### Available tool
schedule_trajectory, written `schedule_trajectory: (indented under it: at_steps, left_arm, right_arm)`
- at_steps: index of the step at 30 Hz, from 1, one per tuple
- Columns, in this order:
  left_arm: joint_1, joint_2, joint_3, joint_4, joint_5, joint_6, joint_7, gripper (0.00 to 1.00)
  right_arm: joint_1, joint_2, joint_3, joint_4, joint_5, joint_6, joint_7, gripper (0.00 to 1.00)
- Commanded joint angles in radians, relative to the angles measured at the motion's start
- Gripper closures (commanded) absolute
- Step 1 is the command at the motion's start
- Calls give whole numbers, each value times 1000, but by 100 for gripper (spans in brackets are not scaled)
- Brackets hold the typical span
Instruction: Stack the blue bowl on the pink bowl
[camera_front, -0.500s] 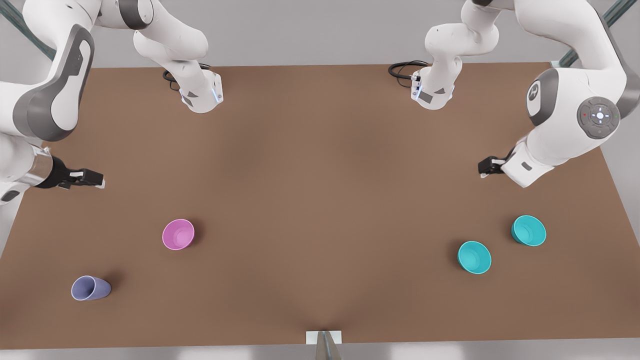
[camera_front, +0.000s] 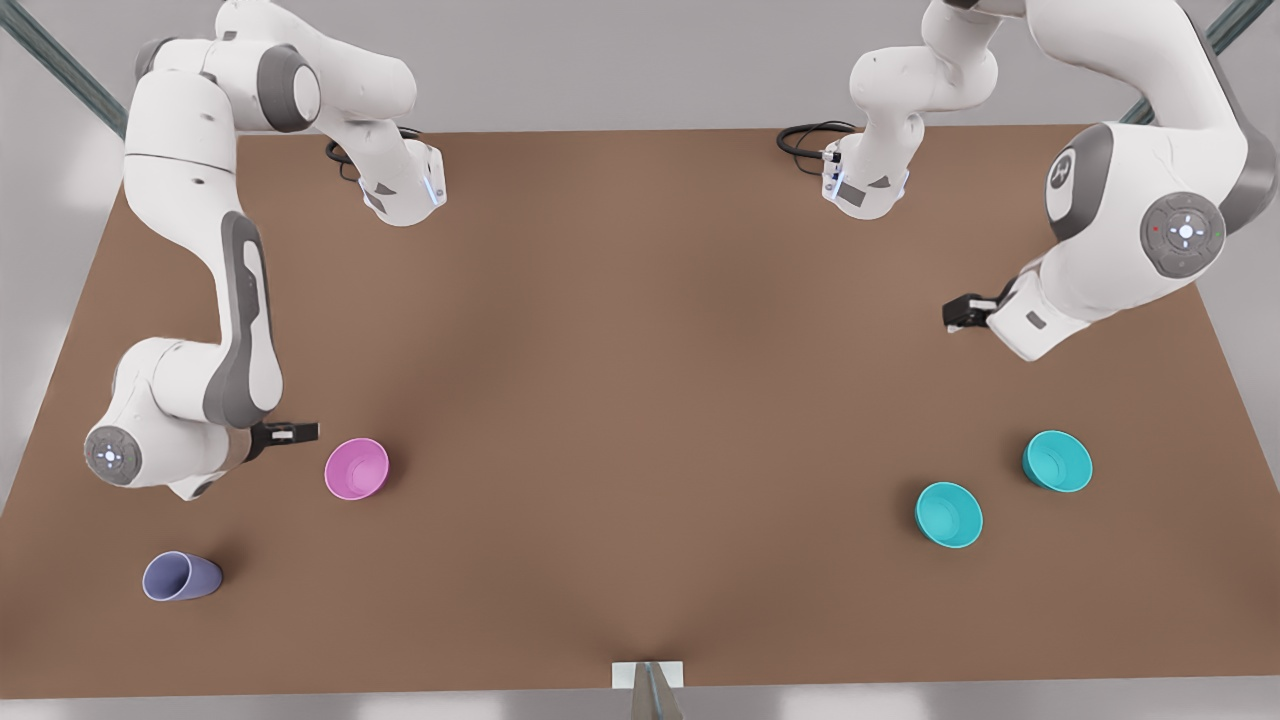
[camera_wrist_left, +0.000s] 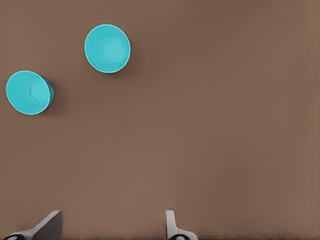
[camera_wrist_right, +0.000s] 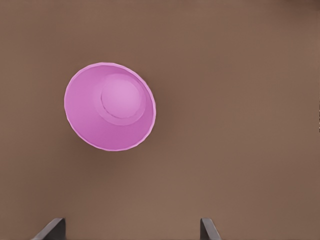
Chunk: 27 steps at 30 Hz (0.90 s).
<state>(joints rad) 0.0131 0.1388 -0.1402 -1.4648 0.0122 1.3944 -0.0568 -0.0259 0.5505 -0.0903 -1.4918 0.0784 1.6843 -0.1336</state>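
Note:
The pink bowl stands upright on the brown table at the front view's left, and is also in the right wrist view. My right gripper hovers just beside it, open, holding nothing. Two identical blue bowls stand at the front view's right and appear in the left wrist view. My left gripper hangs above the table some way behind them, open and holding nothing.
A lavender cup stands upright near the table's front at the front view's left. Both arm bases stand at the far edge with black cables. A small white bracket sits at the front edge.
The right arm has swung down and toward the pink bowl, bringing its gripper right next to it. The left gripper shifted slightly back and away from the blue bowls.

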Motion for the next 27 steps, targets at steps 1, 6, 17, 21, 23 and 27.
schedule_trajectory:
  at_steps: [1, 6, 17, 21, 23, 27]
  left_arm:
    - [2, -2, 1, 11, -31, -58, -8, 0]
    - [39, -15, -1, 95, -46, -167, -8, 0]
    - [91, 2, -2, 97, -52, -138, -3, 0]
    - [76, 31, -6, 95, -52, -138, 2, 0]
    - [77, 30, -6, 95, -51, -135, 0, 0]
    - [81, 30, -4, 95, -60, -146, 5, 0]
  right_arm:
    - [-3, 26, 0, 1, 11, 179, 100, 0]
    - [-3, 49, -3, -21, 58, 351, 155, 0]
    - [6, 140, 9, -123, 92, 414, 284, 0]
    - [6, 175, 9, -119, 92, 420, 282, 0]
    - [6, 175, 9, -119, 92, 422, 282, 4]
    - [6, 175, 9, -117, 89, 416, 272, 79]
